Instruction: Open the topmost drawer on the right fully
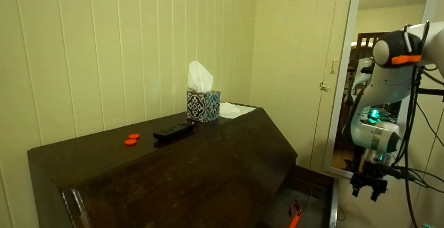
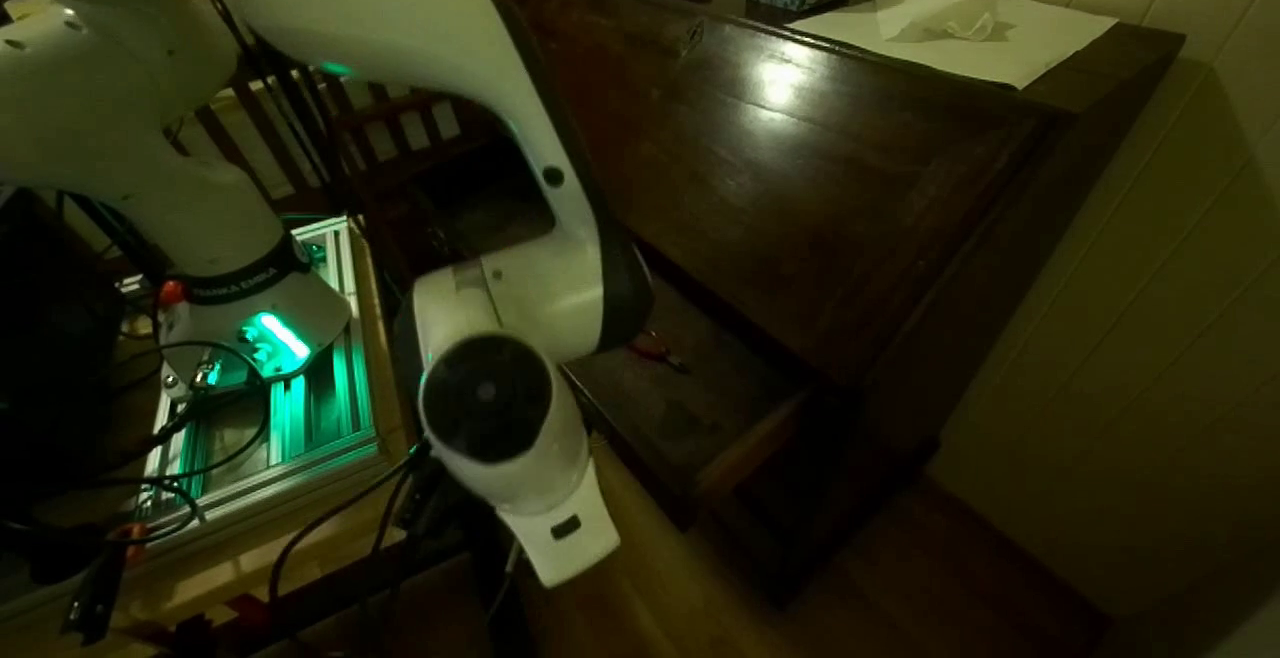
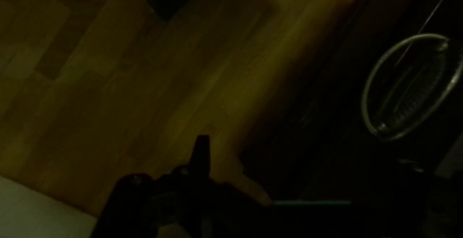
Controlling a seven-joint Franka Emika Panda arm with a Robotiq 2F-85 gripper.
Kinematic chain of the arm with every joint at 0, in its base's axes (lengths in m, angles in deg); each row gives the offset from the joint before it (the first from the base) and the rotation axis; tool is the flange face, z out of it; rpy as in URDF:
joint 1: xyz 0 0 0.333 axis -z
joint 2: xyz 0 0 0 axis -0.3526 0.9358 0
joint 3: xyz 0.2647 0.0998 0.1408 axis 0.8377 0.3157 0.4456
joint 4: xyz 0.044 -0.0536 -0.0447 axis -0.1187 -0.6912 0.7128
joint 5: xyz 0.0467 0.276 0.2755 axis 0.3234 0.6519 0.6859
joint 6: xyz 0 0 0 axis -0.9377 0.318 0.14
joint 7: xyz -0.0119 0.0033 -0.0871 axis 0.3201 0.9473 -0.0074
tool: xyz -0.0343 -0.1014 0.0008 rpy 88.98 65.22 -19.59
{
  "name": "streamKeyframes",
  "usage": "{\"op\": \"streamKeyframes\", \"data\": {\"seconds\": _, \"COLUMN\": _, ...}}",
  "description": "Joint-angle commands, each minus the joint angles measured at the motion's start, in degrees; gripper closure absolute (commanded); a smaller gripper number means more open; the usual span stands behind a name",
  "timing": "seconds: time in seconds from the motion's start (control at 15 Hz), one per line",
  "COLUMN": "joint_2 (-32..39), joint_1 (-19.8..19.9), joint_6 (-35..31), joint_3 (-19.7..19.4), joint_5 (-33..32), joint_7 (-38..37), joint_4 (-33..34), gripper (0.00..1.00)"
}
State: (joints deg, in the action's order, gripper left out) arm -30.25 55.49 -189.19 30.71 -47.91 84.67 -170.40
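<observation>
Drawer (image 1: 334,200) stands open at the lower right of the frame in an exterior view, a red tool (image 1: 295,219) lying inside, while the end effector (image 1: 365,194) hangs at right, jaws spread wide.

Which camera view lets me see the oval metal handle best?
The wrist view: the oval metal handle appears near the right edge, its pale outline standing out although the picture is dim. Neither exterior view shows it; both show the open drawer from above.
</observation>
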Motion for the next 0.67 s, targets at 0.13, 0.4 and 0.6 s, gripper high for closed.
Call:
{"op": "streamKeyframes", "data": {"seconds": 0.13, "joint_2": -17.87, "joint_1": -10.59, "joint_6": -19.36, "joint_3": 1.47, "joint_5": -8.15, "joint_7": -11.70, "joint_4": -17.00, "gripper": 0.00}}
{"op": "streamKeyframes", "data": {"seconds": 0.4, "joint_2": -23.95, "joint_1": -24.86, "joint_6": -27.20, "joint_3": -4.67, "joint_5": -22.15, "joint_7": -26.14, "joint_4": -24.38, "gripper": 0.00}}
{"op": "streamKeyframes", "data": {"seconds": 0.6, "joint_2": -24.13, "joint_1": -38.20, "joint_6": -26.81, "joint_3": -15.41, "joint_5": -37.28, "joint_7": -38.99, "joint_4": -26.69, "gripper": 0.00}}
